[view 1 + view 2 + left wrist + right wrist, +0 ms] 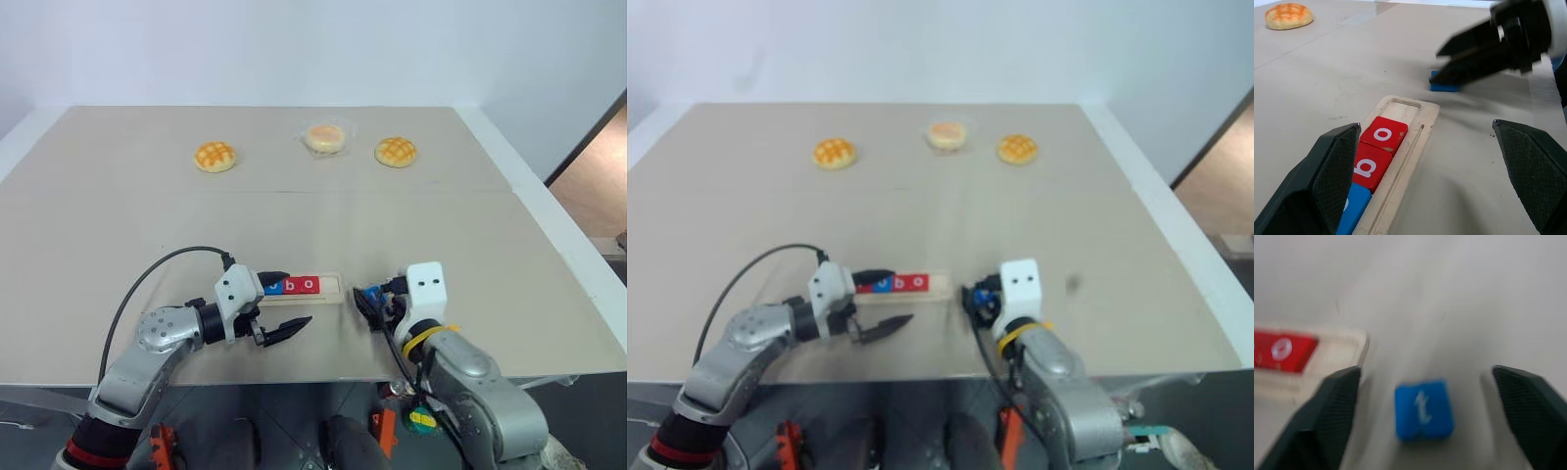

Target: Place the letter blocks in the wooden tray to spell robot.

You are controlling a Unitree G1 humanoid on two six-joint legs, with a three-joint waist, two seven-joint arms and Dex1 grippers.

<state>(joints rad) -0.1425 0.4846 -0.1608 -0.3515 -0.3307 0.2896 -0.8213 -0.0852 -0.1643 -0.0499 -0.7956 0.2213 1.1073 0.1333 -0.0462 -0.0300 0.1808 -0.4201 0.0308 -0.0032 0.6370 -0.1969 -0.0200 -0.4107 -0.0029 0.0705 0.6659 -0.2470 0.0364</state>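
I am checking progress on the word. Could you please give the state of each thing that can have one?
wooden tray: last slot empty, not yet full.
red o block: seated in the tray.
red b block: seated in the tray.
blue t block: loose on the table.
left gripper: open.
right gripper: open.

The wooden tray (1409, 128), a long narrow pale strip with rounded corners and a shallow slot, is laid flat near the counter's (294, 225) front edge, roughly midway along it. In the slot a blue tile (1354, 208), a red tile marked "b" (1370, 166) and a red tile marked "o" (1384, 135) are seated side by side and touching, with the last place beyond the red "o" left bare. A blue tile marked "t" (1423, 408) is lying flat and face up on the counter just beyond that bare end, apart from the tray.
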